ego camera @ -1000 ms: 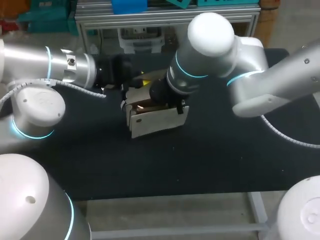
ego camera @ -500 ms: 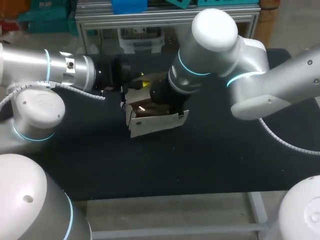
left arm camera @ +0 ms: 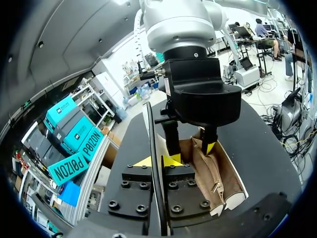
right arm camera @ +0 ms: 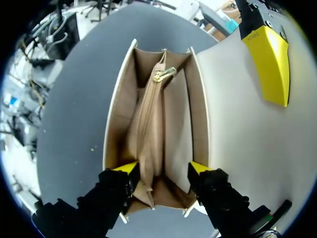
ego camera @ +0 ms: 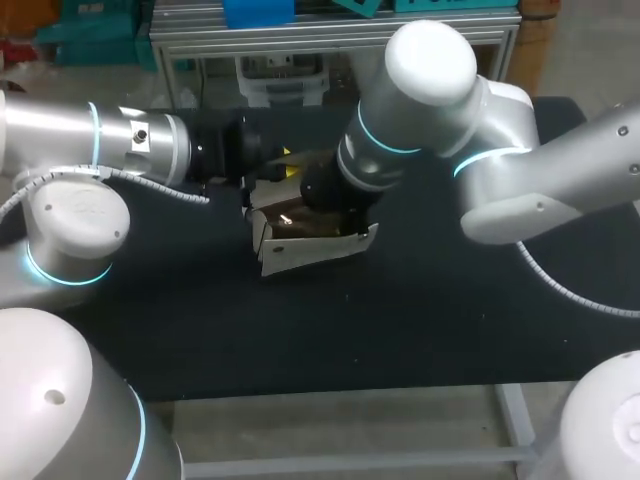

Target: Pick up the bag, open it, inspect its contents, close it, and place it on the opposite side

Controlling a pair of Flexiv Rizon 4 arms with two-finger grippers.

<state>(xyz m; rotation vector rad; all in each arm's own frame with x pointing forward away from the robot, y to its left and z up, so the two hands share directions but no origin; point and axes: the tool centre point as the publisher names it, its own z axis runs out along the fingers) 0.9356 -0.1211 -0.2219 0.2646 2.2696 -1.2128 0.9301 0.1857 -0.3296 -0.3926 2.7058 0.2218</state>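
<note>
Bag [ego camera: 310, 250]: cream with tan lining, stood mouth-up at mid tabletop [ego camera: 400, 330], between both arms.
Left claw [left arm camera: 159, 161]: closed on the bag's flap [right arm camera: 237, 129], 1 yellow tip on each face, holding it back off the mouth.
Right claw [right arm camera: 162, 168]: 2 fingers spread inside the mouth against opposite walls, gripping nothing; judged to hold it wide for inspection.
Contents: zipped centre pocket [right arm camera: 148, 129] showed; nothing else seen.

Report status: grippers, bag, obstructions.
Left gripper shut on bag, holding it open. Right gripper open, inside bag, straddling zip pocket. No obstruction seen.
</note>
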